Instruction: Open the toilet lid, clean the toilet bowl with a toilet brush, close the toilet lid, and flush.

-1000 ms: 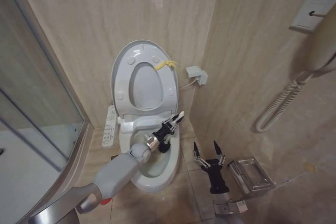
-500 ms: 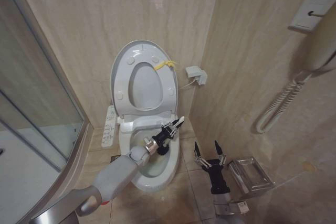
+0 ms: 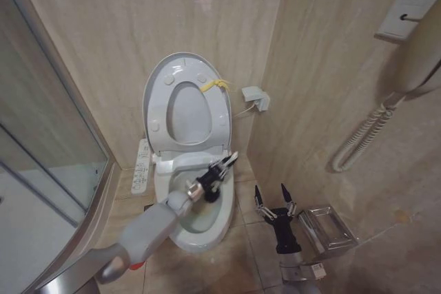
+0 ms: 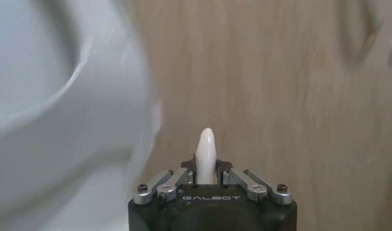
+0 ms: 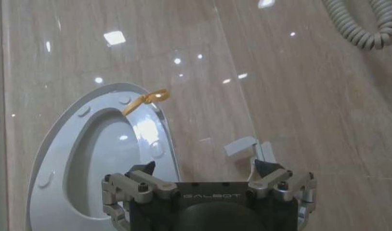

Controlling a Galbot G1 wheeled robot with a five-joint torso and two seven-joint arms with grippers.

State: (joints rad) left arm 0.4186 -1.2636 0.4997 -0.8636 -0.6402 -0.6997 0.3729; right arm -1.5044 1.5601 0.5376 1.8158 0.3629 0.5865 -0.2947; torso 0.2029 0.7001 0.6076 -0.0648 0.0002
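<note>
The toilet lid [image 3: 180, 61] stands raised against the back wall with the ring seat [image 3: 164, 111] folded up against it, and its yellow tag [image 3: 216, 86] sticks out to one side. The toilet bowl [image 3: 180, 237] lies open below. Above the bowl's right rim, my left gripper [image 3: 219, 173] is shut on the toilet brush [image 3: 232, 158]; the whitish handle tip pokes up past the fingers. In the left wrist view the handle [image 4: 207, 153] sits clamped in the gripper [image 4: 207, 174]. The dark bristle head shows just below the gripper. My right gripper [image 3: 273, 202] hangs open beside the toilet, shown also in its wrist view [image 5: 209, 169].
A button panel [image 3: 142, 165] sits on the bowl's left side. A glass shower wall [image 3: 48, 142] closes off the left. A metal paper holder [image 3: 329, 228] and a coiled cord [image 3: 364, 135] are on the right wall. A small box [image 3: 255, 96] is mounted behind the toilet.
My left gripper and the brush have stayed in about the same place over the bowl. The head camera has shifted a little. The right arm has stayed still.
</note>
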